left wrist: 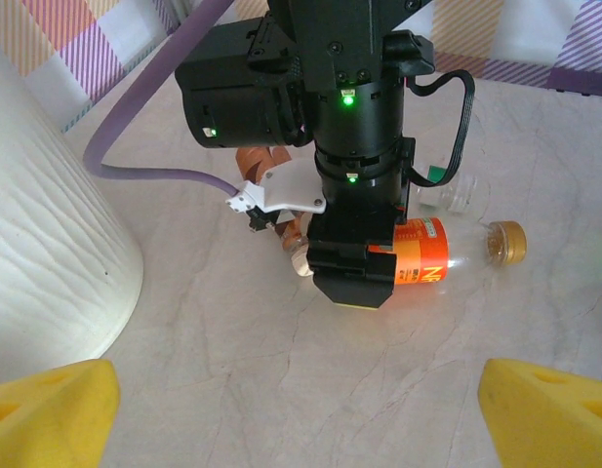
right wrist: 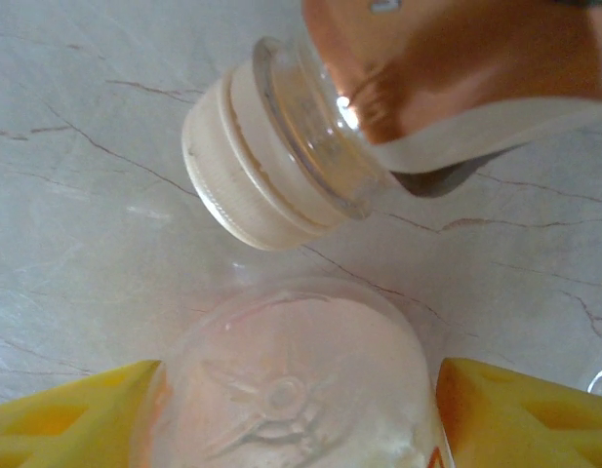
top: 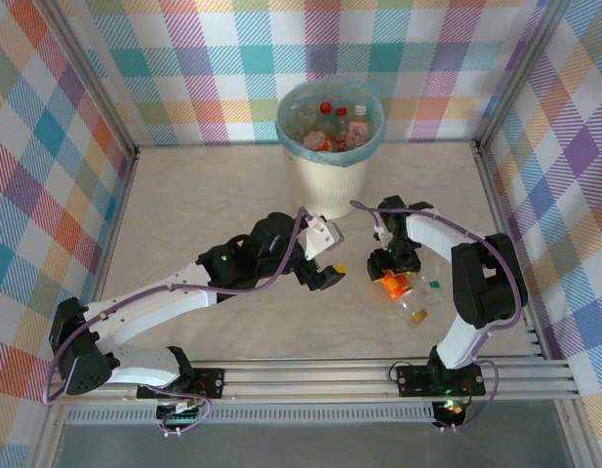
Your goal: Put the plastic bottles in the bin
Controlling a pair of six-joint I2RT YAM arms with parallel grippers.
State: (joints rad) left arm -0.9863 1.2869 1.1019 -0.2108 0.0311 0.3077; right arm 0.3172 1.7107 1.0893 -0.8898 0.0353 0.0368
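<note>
The bin (top: 330,185) stands at the back centre with several bottles (top: 341,125) inside. An orange-labelled bottle (top: 396,286) lies on the table in front of it, gold cap (left wrist: 505,242) pointing away. My right gripper (top: 389,273) reaches down over its base end. In the right wrist view the yellow fingers (right wrist: 66,414) close in on both sides of the clear bottle base (right wrist: 286,390). A brown-labelled bottle (right wrist: 447,68) with a cream cap (right wrist: 237,161) lies just beyond. My left gripper (left wrist: 299,409) hovers open over bare table beside the bin wall (left wrist: 47,263).
A clear bottle with a green cap (left wrist: 455,191) lies behind the orange one. Checked walls enclose the table (top: 203,195) on three sides. A metal rail (top: 330,370) runs along the near edge.
</note>
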